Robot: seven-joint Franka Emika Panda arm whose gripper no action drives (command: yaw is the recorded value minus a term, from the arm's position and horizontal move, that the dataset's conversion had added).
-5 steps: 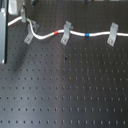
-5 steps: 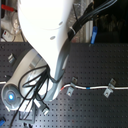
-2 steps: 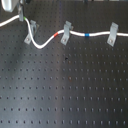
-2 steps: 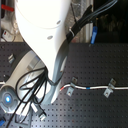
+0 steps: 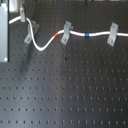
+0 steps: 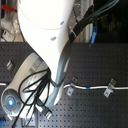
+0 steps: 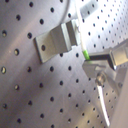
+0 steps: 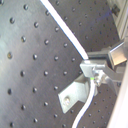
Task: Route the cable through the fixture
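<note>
The white cable (image 5: pixel 75 35) runs across the upper part of the first exterior view: from the right it passes the clip at upper right (image 5: pixel 113 33), carries its blue band (image 5: pixel 88 35) between that clip and the middle clip (image 5: pixel 65 31), shows its red band (image 5: pixel 57 36) just left of the middle one, then sags into a loop and climbs to the upper left corner, where the gripper (image 5: pixel 23 15) sits over the third clip (image 5: pixel 26 36). That leftmost clip looks to me like the fixture in hand, since the cable appears already seated at the other two. In the second wrist view the cable (image 8: pixel 65 29) slants down to the fingertips (image 8: pixel 95 67) and curves on past the clip's bent tab (image 8: pixel 75 95), so the cord is beside the tab, not visibly under it. To do this well, I would keep the cord taut enough to stay straight between fingers and clip, approach low along the slanted tab, and slide the cord in sideways without dragging the loop off the middle clip. The jaws look nearly closed, pinched on the cable near a small green mark (image 7: pixel 86 54) in the first wrist view, with the clip (image 7: pixel 57 40) just beside them. In the second exterior view the arm (image 6: pixel 45 35) hides the grasp.
</note>
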